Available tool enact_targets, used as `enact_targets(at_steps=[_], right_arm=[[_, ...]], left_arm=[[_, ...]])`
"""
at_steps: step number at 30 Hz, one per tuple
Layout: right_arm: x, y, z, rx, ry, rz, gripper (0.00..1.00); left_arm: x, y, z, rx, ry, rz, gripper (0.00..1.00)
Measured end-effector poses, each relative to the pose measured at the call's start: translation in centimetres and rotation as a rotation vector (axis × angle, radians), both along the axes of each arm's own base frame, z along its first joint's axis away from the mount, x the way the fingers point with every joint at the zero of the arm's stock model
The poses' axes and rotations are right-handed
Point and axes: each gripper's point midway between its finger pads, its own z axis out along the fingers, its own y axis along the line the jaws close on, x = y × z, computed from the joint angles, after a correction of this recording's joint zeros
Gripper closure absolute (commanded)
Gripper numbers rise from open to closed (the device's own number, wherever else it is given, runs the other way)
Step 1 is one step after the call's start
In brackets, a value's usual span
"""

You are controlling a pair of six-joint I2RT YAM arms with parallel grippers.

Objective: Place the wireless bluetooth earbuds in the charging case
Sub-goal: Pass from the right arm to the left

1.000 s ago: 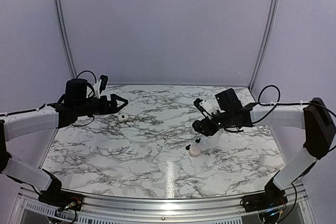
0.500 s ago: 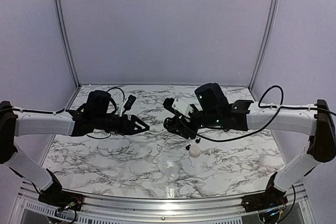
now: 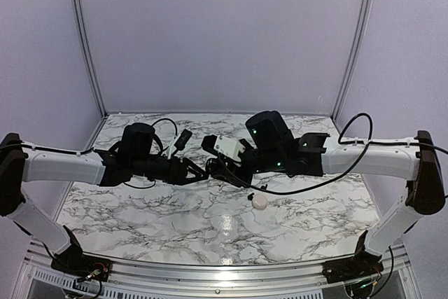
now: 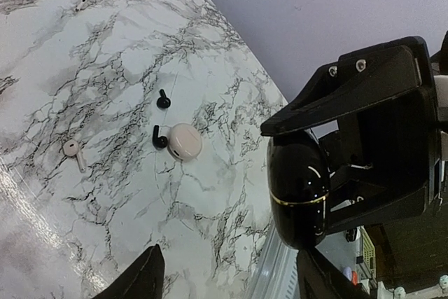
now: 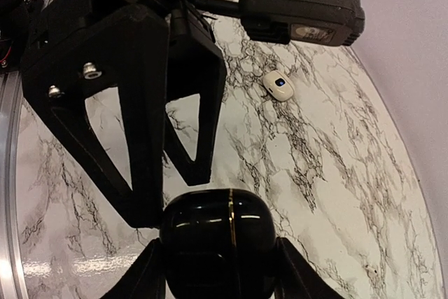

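Right wrist view: the right claw (image 5: 217, 257) pinches a glossy black charging case (image 5: 213, 218) between its fingers, up in the air. The left claw (image 4: 231, 251) stands spread, its tips close by that case. On the marble table (image 4: 105, 47) below both claws, one black earbud (image 4: 159, 138) lies just beside a round cream case (image 4: 184, 141). A second black earbud (image 4: 163, 99) is near, and a white earbud (image 4: 72, 150) lies apart.

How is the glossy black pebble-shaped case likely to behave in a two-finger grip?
Probably slippery: the glossy black pebble-shaped case shows sharp highlights. Its rounded sides give the right gripper little flat contact, so it may twist. Likely rigid: no dent shows under the clamp.
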Motion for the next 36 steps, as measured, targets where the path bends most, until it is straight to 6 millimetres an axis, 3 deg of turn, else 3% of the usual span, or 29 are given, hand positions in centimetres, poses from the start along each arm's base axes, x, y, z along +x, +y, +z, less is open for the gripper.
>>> enact_targets(at_steps=[9, 18, 30, 36], right_arm=[[0.1, 0.3, 0.6, -0.005, -0.032, -0.004, 0.61], [-1.1, 1.0, -1.0, -0.043, -0.006, 0.033, 0.61], [-0.9, 1.1, -1.0, -0.052, -0.011, 0.032, 0.61], [-0.5, 1.5, 0.1, -0.037, -0.037, 0.029, 0.61]], left_arm=[[-0.1, -0.5, 1.5, -0.068, 0.001, -0.01, 0.42], [0.2, -1.1, 3.6, -0.144, -0.033, -0.007, 0.49], [0.4, -1.1, 3.5, -0.15, -0.018, 0.003, 0.58], [0.2, -1.2, 3.5, -0.152, -0.01, -0.007, 0.63]])
